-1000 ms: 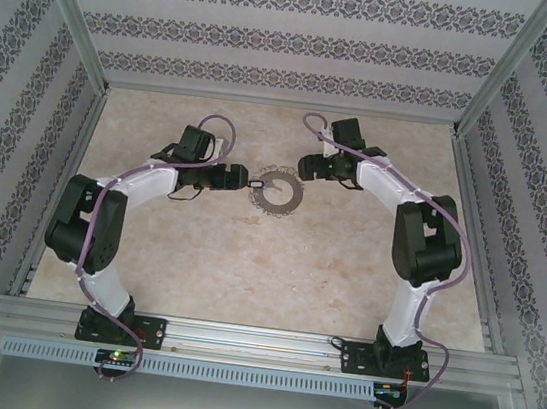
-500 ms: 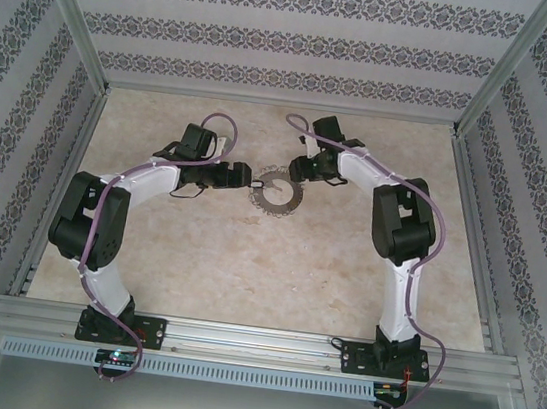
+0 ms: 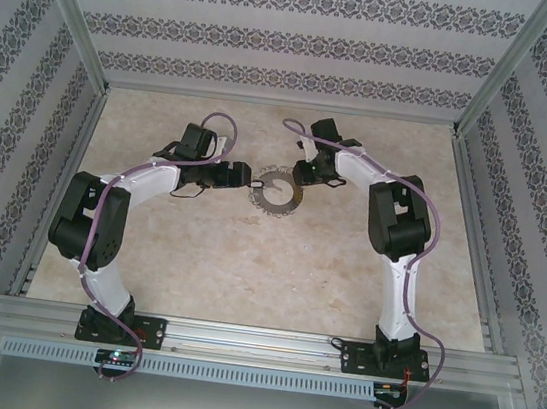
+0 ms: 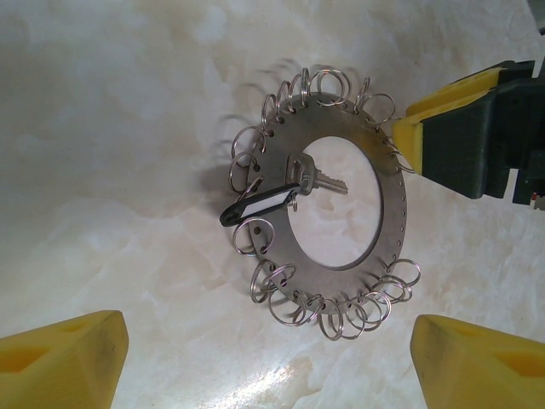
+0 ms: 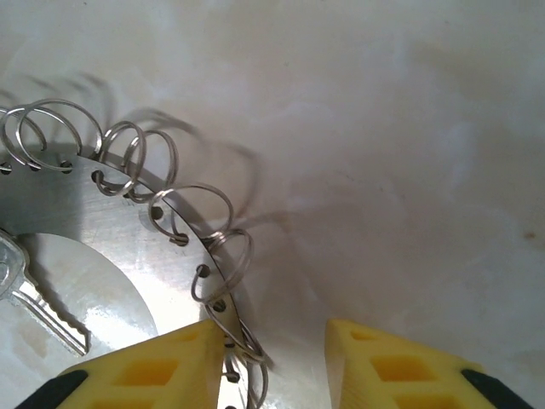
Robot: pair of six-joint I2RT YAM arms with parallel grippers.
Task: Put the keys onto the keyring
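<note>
While left fingers (image 4: 64, 362) gape empty, right fingers (image 5: 400, 366) half-parted at steel disc (image 4: 387, 213) (ring-fringed); black-tagged key (image 4: 302, 170) inside.

We see soft, fairly bright overhead light on the pale table (image 3: 276, 265), blurred grey shadows beside the keyrings (image 5: 207, 189) in the right wrist view, mild glare low in the left wrist view, and a slightly coarse top view.

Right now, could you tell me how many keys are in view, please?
1: the key lies at the metal disc's inner edge, beside a black tag; others could be hidden.
</note>
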